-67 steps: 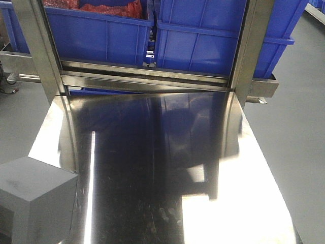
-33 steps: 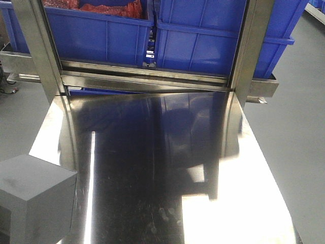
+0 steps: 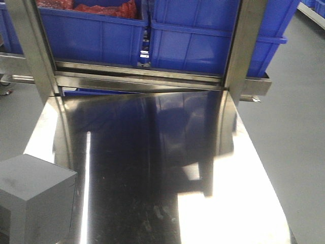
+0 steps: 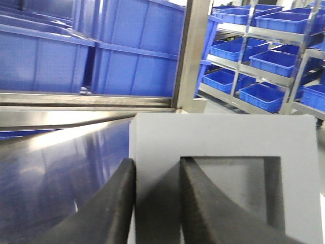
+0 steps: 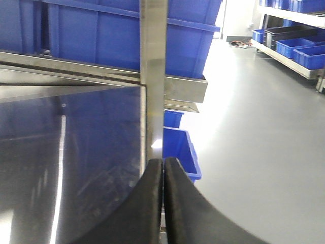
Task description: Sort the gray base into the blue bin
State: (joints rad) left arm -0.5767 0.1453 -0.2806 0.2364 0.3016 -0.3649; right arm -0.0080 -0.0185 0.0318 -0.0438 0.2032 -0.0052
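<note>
**Front view:** the gray base [image 3: 35,195] lies at the lower left of the frame, over the near corner of the steel table [image 3: 152,173]; whether it rests there or is lifted cannot be told. **Left wrist view:** the left gripper [image 4: 157,203] grasps 1 wall of the block, 1 finger outside and the other inside the square recess. **Right wrist view:** the right gripper [image 5: 162,203] is clenched on nothing. The blue bin [image 3: 195,46], taken here to be the crate at upper centre, stands behind a steel rail [image 3: 137,76] and beside an upright post [image 3: 242,51]. Its neighbour at upper left holds red material [image 3: 99,7]. **Risks, as judged:** the thin-wall pinch may let the block twist or slip, and a low carry could strike rail, post or rim
</note>
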